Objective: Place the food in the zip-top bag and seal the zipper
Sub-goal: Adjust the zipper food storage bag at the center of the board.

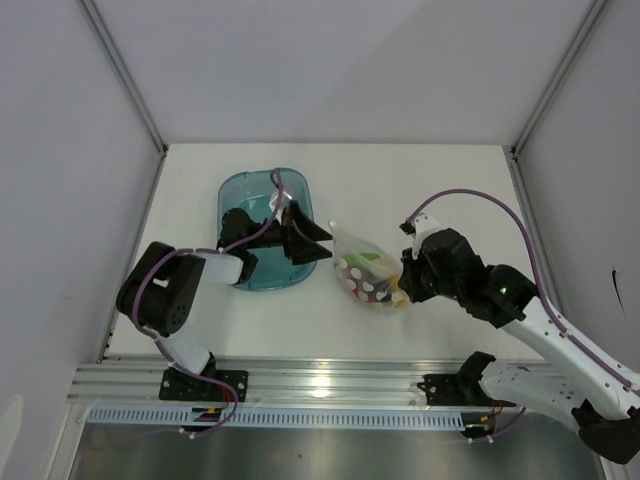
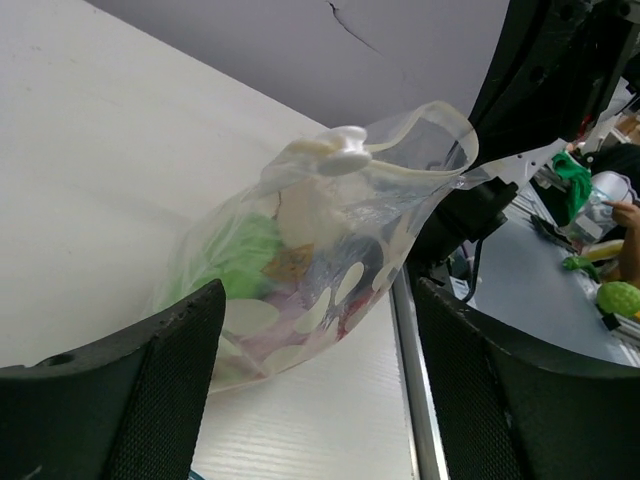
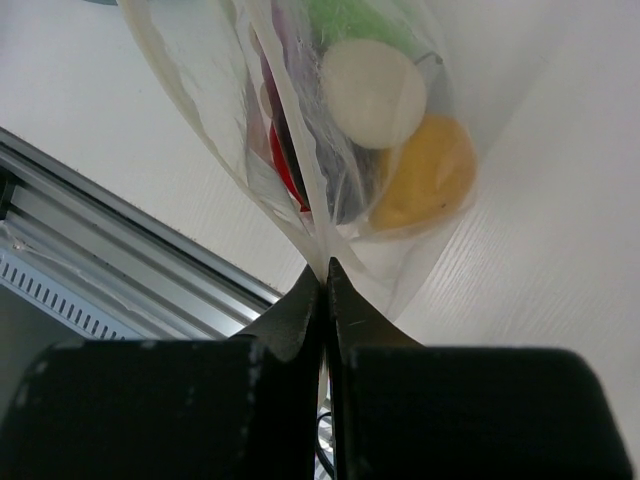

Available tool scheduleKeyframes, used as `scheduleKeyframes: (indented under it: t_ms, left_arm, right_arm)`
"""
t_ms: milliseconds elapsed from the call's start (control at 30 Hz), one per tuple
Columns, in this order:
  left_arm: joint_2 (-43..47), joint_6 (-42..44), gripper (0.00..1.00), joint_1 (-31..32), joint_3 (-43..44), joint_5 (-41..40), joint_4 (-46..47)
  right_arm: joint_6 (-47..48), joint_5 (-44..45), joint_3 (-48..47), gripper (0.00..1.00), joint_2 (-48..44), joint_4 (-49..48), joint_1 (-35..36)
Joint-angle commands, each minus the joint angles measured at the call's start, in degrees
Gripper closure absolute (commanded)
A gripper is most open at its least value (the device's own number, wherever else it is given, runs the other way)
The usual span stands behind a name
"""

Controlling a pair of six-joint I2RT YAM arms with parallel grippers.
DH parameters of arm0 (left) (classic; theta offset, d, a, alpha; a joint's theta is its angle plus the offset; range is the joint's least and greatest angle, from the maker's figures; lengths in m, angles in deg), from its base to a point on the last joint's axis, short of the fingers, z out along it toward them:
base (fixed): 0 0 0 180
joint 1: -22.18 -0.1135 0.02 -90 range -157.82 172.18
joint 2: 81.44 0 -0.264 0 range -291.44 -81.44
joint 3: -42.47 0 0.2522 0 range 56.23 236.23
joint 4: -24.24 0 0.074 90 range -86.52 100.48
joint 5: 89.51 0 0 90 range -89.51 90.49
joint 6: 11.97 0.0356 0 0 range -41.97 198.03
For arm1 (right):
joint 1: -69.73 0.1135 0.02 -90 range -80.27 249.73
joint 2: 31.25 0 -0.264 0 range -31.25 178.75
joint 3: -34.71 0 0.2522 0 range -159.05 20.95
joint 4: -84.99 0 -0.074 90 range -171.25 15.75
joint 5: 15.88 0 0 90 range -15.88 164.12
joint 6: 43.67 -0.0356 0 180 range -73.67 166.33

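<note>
One zip-top bag (image 1: 365, 262) edge in right gripper (image 3: 325, 272) | left gripper (image 1: 320, 246) agape nearby

Top external: high, facing down over whole table (image 1: 450, 190); left wrist: low, near; right wrist: very close; all share zip-top bag (image 1: 368, 272) (image 2: 320, 270) (image 3: 350, 120).

**Tally by kind**

One zip-top bag (image 1: 368, 268) and one teal tub (image 1: 245, 195). Inside the bag, one white ball (image 3: 372, 92), one yellow-orange piece (image 3: 425, 180), one red piece (image 3: 283, 165) and one green piece (image 3: 345, 18) show; the rest cannot be counted.
</note>
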Motion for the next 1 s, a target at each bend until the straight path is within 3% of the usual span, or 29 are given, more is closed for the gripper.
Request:
scheduleKeyframes:
  t_ms: [0,400,633,800,967]
  left_arm:
    - [2.88,5.49,0.20,-0.71,0.91,0.02,20.21]
    - [0.68,10.07,0.09,-1.33,5.31,-7.73,18.29]
    - [-3.35,6.74,0.06,-0.71,12.25,-4.40,18.19]
    - [-8.45,1.65,0.07,0.34,18.48,2.62,20.21]
    - [-9.51,0.93,0.09,0.87,19.28,5.09,20.21]
  right_arm:
    - [1.02,-1.47,-2.92,1.00,-0.57,0.01,-0.30]
    - [1.11,-1.74,-4.50,1.00,-0.31,1.42,-0.38]
    - [1.11,-2.53,-3.79,1.00,0.39,0.71,-0.30]
    - [1.02,-2.53,-3.79,1.00,0.39,0.71,-0.38]
    - [1.02,-2.18,-3.79,1.00,0.22,1.07,-0.38]
